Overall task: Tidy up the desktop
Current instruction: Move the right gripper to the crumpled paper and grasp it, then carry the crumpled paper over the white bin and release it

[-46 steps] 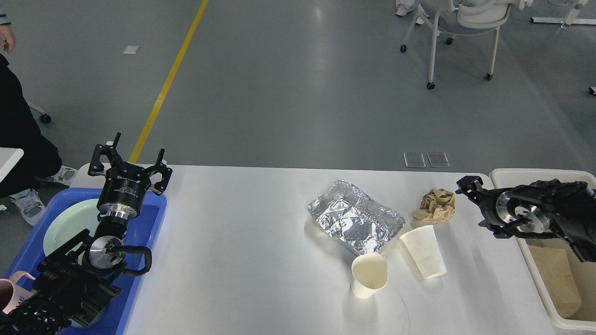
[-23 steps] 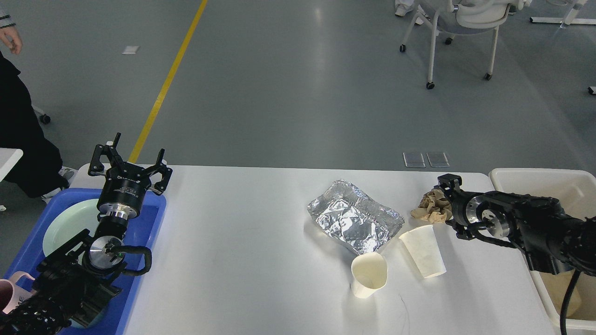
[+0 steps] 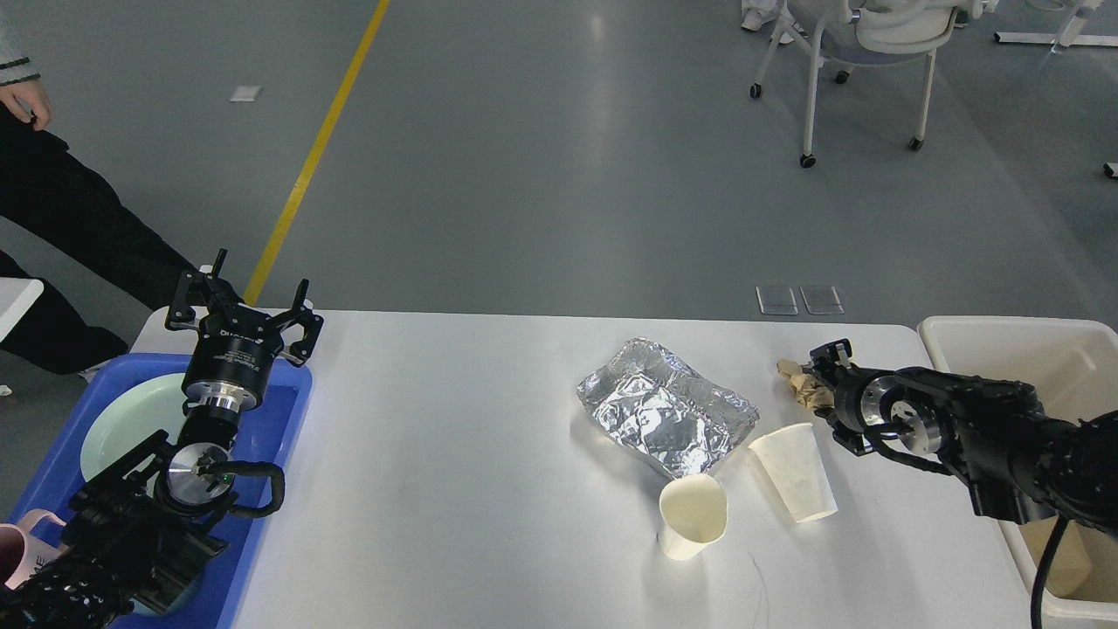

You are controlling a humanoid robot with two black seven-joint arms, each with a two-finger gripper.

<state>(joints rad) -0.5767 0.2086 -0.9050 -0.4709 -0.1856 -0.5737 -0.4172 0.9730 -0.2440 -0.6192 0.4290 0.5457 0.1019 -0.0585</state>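
Right gripper (image 3: pixel 819 377) is at the crumpled brown paper (image 3: pixel 799 385), touching it; finger spacing cannot be told. Beside it on the desktop (image 3: pixel 454 454) lie two paper cups and crumpled foil (image 3: pixel 664 415). Left gripper (image 3: pixel 240 306), fingers spread, hangs above the blue tray (image 3: pixel 284 419).

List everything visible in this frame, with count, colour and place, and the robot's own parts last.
desktop: 1, white, centre
foil packet: 1, silver, right of centre
paper cups: 2, cream, one upright, one on its side, in front of the foil
crumpled paper: 1, brown, at the right gripper
blue tray: 1, left edge
plate: 1, pale green, in the tray
cream bin: 1, right edge
chair: 1, white, far floor
person: 1, dark clothes, far left
left gripper: black, open, above the tray
right gripper: black, at the crumpled paper
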